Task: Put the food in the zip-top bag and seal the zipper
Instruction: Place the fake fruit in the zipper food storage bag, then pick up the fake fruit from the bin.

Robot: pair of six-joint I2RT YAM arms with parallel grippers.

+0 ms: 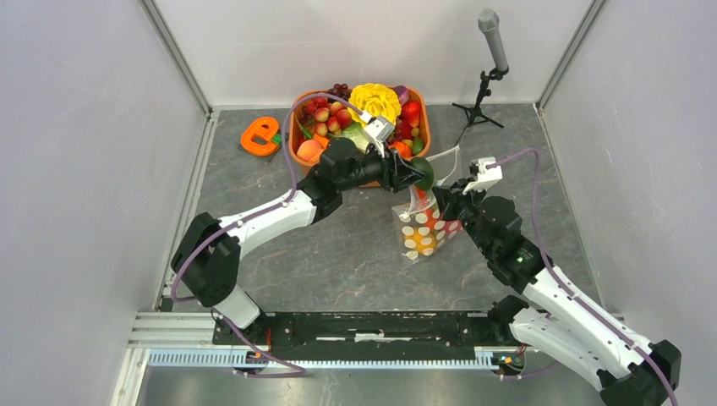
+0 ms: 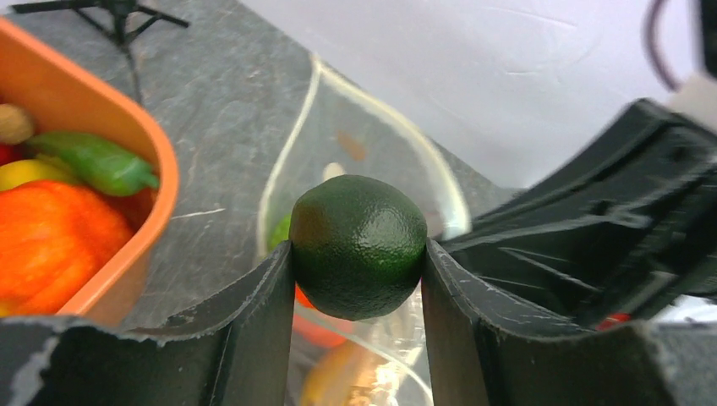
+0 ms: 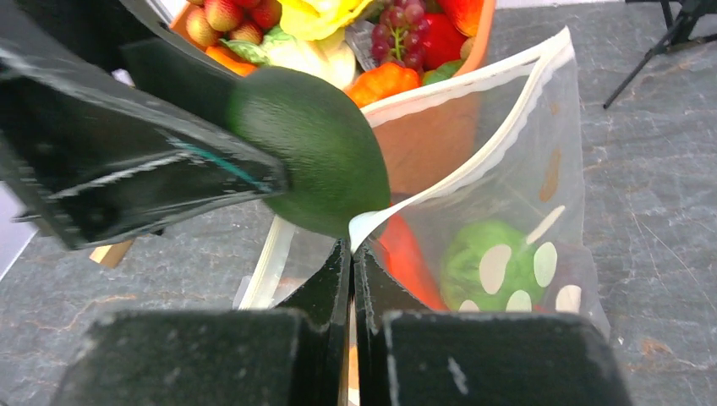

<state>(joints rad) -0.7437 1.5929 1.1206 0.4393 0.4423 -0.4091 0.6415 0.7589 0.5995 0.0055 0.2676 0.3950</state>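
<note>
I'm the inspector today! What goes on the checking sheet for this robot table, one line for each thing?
Surface: grey, stone-patterned table.
Job's things: zip-top bag held open, some food already inside; dark green lime at its mouth; more food in the orange tub.
Clutter: orange e-shaped object beside the tub; microphone stand at the back.
Grippers: left gripper grips the lime; right gripper pinches the bag's edge by the zipper.
Cables: purple cables loop along both arms.
Surroundings: white walls on three sides.

Open zip-top bag mouth beneath lime; right gripper on its rim, orange tub beside.
</note>
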